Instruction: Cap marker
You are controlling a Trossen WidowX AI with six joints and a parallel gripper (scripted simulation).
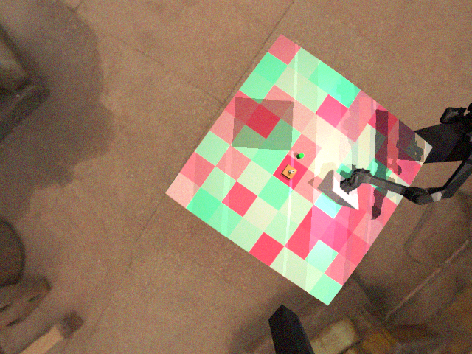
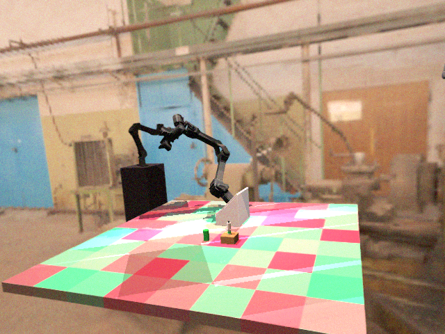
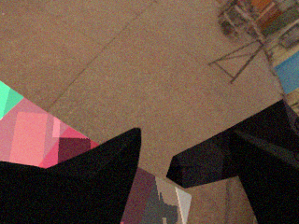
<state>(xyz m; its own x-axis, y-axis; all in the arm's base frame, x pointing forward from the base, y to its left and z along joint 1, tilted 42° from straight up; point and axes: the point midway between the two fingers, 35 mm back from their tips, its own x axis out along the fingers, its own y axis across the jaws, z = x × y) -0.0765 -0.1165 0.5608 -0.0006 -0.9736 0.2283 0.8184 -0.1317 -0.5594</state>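
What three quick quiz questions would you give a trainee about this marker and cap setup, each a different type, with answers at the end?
1. True or false: the cap is already on the marker.
2. Multiple choice: the gripper holds A) the cap, B) the marker, C) nothing.
3. Fill in: the marker stands upright in the ___.

Key: 1 false, the cap stands on the table beside it; 2 C, it hangs open, high above the table; 3 holder block.
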